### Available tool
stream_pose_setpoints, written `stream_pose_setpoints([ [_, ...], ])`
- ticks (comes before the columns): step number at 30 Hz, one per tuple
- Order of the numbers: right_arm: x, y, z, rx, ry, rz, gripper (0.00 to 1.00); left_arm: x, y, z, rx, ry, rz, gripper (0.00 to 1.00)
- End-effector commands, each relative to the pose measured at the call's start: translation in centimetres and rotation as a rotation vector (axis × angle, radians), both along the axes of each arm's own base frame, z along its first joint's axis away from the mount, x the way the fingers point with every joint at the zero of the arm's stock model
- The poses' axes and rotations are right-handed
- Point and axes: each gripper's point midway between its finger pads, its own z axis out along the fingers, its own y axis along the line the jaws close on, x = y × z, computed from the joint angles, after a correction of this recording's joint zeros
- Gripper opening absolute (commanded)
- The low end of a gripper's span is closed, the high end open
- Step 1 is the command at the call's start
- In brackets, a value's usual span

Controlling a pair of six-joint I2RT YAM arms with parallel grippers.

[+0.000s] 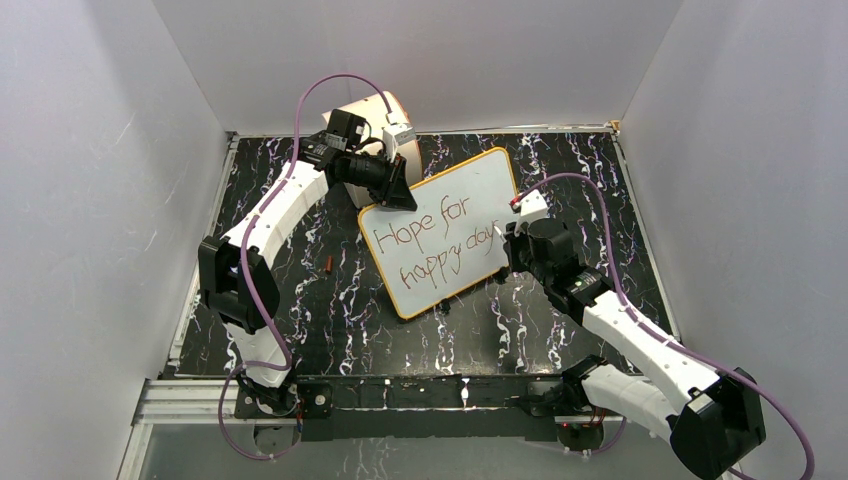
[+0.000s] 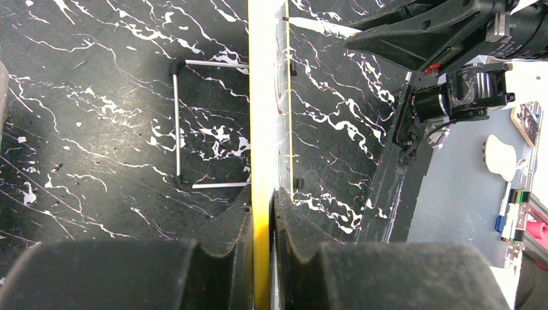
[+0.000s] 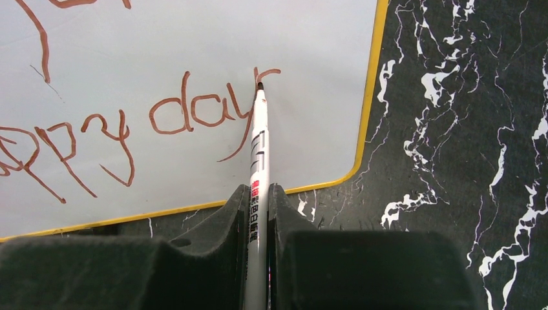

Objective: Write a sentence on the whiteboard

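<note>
- The whiteboard stands propped and tilted on the black marbled table, near the middle of the top view, with its long side running from 8 o'clock to 2 o'clock.
- The left gripper is clenched on the board's orange-yellow rim at the board's 10 o'clock corner. In the left wrist view the board is seen edge-on between the two pads.
- A thin wire stand juts from the back of the board and rests on the table.
- The right gripper sits at the board's 3 o'clock edge, its fingers grasping a white marker that points to 12 o'clock in the right wrist view.
- The sentence is in red-brown letters on two lines — "Hope for" above "happy day".
- The marker's tip touches the board just after the "y" of "day", on a small hooked stroke.
- A cream drum stands at 11 o'clock of the board, behind the left wrist.
- A small red-brown piece lies on the table at 9 o'clock of the board — too small to tell what it is.
</note>
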Motion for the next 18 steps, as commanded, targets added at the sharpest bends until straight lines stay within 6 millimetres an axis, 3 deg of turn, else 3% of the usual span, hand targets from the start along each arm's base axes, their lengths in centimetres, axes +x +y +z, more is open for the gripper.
stream_pose_setpoints([
  [1,0.1,-0.8,0.3,0.001,-0.009,-0.052,0.0,-1.9,0.2,-3.0,0.108,0.062,-0.04,0.0],
  [7,0.0,-1.3,-0.3,-0.015,0.011,-0.082,0.0,-2.0,0.3,-3.0,0.107,0.06,-0.04,0.0],
  [18,-0.8,-0.1,-0.7,0.006,0.053,-0.004,0.0,-2.0,0.2,-3.0,0.106,0.064,-0.042,0.0],
])
